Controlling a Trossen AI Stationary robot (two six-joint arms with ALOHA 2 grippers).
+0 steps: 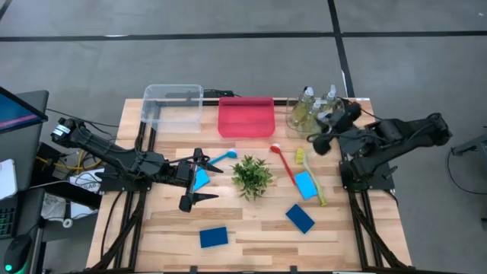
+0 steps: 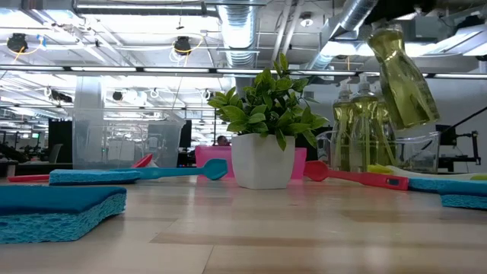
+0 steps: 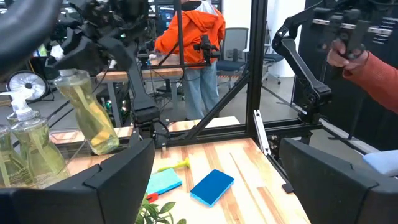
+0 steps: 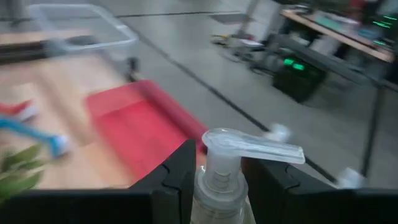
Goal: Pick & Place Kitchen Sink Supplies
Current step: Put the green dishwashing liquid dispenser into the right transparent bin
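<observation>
My right gripper (image 4: 217,186) is shut on a clear pump bottle of yellow-green liquid (image 2: 399,76), held up near the table's far right corner. Three like bottles (image 2: 358,129) stand there on their bases. On the table lie a red brush (image 1: 285,164), a blue brush (image 1: 221,158), a yellow brush (image 1: 313,183) and several flat blue sponges (image 1: 300,218). My left gripper (image 1: 207,181) hovers open left of the plant, above one sponge (image 1: 201,179), touching nothing. My right gripper pinches the bottle's neck (image 4: 216,175), just under the pump head (image 4: 252,149), between its two fingers. The fingers (image 4: 177,180) come from the table's right side, slanting a little downward. The bottle (image 3: 93,118) hangs tilted below them, lifted clear of the table.
A potted green plant (image 1: 251,175) stands mid-table. A pink bin (image 1: 246,116) and a clear bin (image 1: 173,106) sit along the far edge. A person in orange (image 3: 193,43) and another person's hand (image 3: 348,53) show beyond the table.
</observation>
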